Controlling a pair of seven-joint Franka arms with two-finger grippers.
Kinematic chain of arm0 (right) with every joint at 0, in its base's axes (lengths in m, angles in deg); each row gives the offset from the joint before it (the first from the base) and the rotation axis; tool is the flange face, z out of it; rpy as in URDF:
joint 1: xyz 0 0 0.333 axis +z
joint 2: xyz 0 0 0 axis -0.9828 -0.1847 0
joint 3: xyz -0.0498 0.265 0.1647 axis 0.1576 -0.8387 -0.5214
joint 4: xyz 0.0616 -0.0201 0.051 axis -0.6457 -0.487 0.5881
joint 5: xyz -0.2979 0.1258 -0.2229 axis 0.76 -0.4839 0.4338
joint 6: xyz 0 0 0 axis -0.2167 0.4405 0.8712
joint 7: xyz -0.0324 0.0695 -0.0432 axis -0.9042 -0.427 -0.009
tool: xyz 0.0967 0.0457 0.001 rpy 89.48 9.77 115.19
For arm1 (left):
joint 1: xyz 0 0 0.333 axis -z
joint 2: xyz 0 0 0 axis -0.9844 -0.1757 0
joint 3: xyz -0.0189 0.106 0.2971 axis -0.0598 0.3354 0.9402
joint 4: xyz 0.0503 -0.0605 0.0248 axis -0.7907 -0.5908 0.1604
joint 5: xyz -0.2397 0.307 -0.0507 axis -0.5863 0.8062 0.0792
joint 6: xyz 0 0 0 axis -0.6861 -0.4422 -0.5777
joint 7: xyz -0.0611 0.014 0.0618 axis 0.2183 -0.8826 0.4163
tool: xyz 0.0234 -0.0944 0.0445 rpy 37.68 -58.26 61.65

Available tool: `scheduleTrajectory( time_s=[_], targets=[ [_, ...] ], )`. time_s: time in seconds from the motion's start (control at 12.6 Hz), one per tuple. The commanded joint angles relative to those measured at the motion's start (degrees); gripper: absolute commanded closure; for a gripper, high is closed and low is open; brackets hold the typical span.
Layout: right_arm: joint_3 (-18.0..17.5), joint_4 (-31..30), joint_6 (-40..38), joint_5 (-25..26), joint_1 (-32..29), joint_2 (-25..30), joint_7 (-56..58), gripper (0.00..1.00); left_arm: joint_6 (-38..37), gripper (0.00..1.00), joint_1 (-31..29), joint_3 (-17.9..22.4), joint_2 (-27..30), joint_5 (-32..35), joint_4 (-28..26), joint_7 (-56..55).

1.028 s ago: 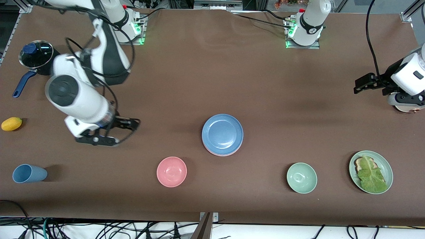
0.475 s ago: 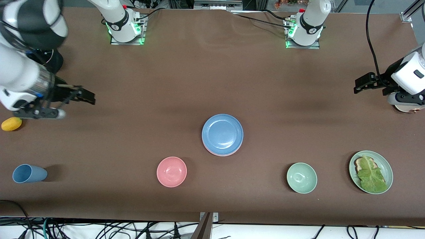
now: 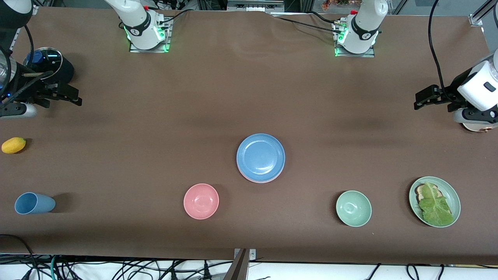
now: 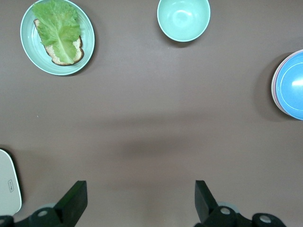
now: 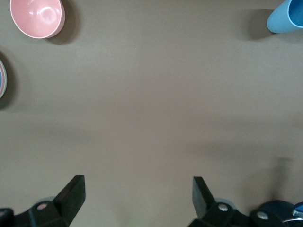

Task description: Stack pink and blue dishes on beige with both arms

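At the middle of the desk (image 3: 218,97) sits the stack: the blue plate (image 3: 260,156) lies on top, with a thin pink rim of the pink plate (image 3: 260,181) showing under its edge nearest the front camera. Any beige plate beneath them cannot be made out. The right gripper (image 3: 76,99) hangs over the right arm's end of the desk, just beside a lidded dark pot (image 3: 48,66), its fingers (image 5: 71,194) spread wide and holding nothing; the stack is well apart from them. The left gripper (image 3: 419,100) waits over the left arm's end, fingers (image 4: 75,201) likewise spread and empty, also well apart from the stack. Nearer the front camera than the stack stand a pink bowl (image 3: 201,201) and a green bowl (image 3: 353,208). A green plate (image 3: 452,194) carrying toast and lettuce, a blue cup (image 3: 34,203) on its side and a yellow fruit (image 3: 13,145) lie toward the ends.
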Motion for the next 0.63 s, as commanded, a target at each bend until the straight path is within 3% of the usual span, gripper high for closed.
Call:
scheduleTrajectory(
  time_s=[0.0, 0.55],
  targets=[
    [-1.05, -0.68, 0.23, 0.68, -0.66, 0.19, 0.28, 0.0, -0.38, 0.0, 0.07, -0.25, -0.34, 0.35, 0.31, 1.36],
    [-1.13, 1.43, -0.03, 2.26, -0.57, -0.25, 0.72, 0.0, -0.38, 0.0, 0.34, -0.25, -0.43, 0.35, 0.22, 1.36]
  ],
)
